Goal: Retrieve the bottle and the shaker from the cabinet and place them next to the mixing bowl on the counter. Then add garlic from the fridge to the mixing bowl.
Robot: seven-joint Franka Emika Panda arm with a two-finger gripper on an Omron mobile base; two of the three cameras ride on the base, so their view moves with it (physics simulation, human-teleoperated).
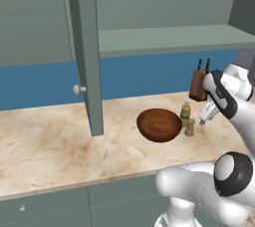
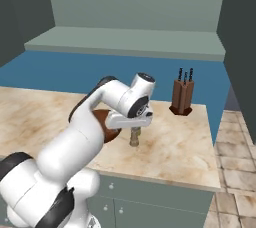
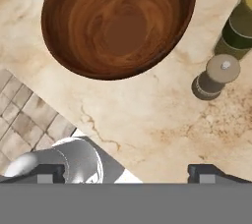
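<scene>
I see mixing bowl [image 1: 159, 125] on counter [image 1: 60, 146], bottle [image 1: 186, 113] and shaker [image 1: 190, 127] standing upright just beside it — shaker nearer counter's front edge. Cabinet [image 1: 87, 52] door hangs open, shelf bare. Gripper [image 1: 205, 119] hovers above counter beside shaker, fingers [image 3: 51, 171] spread wide apart, grasping nothing. Knife block [image 2: 182, 96] stands behind, by wall.

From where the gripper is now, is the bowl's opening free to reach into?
Probably yes. The gripper is open and empty above the counter, the bowl lies open just ahead, and the shaker and bottle stand off to one side.
</scene>
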